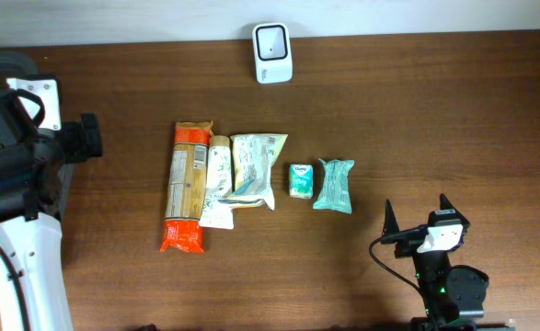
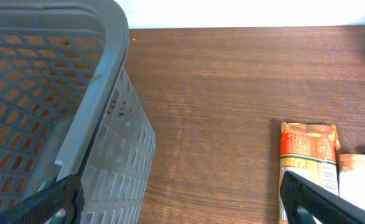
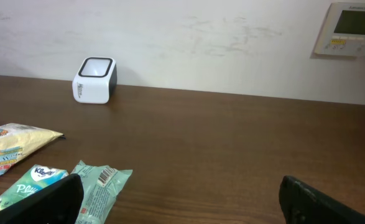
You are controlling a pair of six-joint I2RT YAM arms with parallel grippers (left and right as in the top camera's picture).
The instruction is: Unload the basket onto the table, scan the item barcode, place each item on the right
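Left hand (image 2: 182, 202), right hand (image 3: 181, 202) — both wide open.

Scanner (image 1: 272, 52) behind row of packets (image 1: 252, 172)
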